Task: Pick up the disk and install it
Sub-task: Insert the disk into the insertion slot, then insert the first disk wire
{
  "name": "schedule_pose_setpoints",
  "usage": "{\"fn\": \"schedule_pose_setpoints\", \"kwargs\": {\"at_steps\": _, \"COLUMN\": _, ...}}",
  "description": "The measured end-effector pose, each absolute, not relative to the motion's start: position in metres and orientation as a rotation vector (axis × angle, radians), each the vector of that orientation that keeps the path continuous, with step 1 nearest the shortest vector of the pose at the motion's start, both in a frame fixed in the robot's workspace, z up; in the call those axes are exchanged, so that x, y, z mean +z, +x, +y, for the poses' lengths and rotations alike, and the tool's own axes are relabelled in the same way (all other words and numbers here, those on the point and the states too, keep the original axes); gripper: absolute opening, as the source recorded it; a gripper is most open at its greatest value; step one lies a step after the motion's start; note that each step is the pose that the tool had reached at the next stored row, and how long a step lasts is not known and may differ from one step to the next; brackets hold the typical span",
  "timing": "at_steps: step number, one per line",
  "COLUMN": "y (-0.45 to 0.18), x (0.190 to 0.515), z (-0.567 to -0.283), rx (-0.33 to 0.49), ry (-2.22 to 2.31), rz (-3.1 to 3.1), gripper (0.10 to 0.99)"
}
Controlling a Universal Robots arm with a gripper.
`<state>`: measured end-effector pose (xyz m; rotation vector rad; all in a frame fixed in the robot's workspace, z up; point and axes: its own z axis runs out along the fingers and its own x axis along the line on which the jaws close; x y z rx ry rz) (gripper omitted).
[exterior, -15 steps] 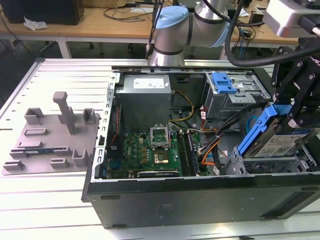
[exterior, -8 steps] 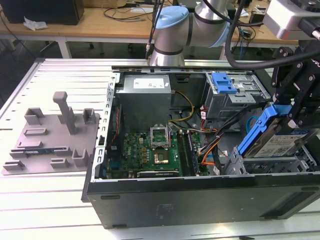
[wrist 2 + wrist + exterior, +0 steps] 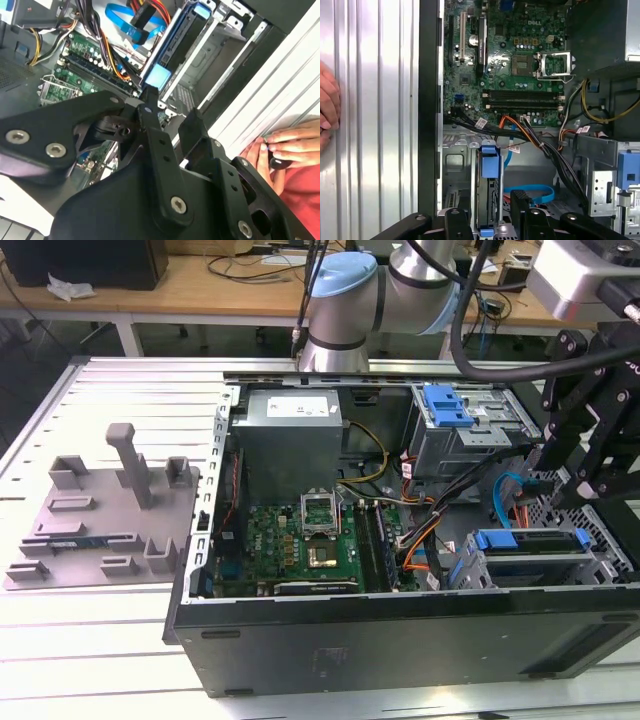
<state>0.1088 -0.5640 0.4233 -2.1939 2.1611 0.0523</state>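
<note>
Open tower case (image 3: pixel 400 640) lies on a ribbed aluminium table (image 3: pixel 100 660). Grey fixture plate (image 3: pixel 100 525) at centre-left of the exterior view; wooden benches (image 3: pixel 220 285) with cables across the top. Disk (image 3: pixel 530 542) sits edge-up in the drive cage, lower right. Gripper (image 3: pixel 170 117) near it, fingers apart, nothing between. A person's hand (image 3: pixel 282 145) rests on the table.

The empty, spread claw (image 3: pixel 170 106) hovers near the disk (image 3: pixel 172 47) in its cage (image 3: pixel 216 40).

slotted metal table (image 3: pixel 130 390) under open computer case (image 3: pixel 400 640) and grey fixture (image 3: pixel 100 530)
</note>
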Motion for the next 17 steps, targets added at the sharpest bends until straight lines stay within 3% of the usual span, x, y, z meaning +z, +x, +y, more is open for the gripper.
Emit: {"fn": "schedule_pose_setpoints", "kwargs": {"at_steps": 17, "y": 0.1089, "x": 0.4283, "z": -0.5632, "rx": 0.055, "ry": -2.192, "rz": 2.160, "gripper": 0.447}}
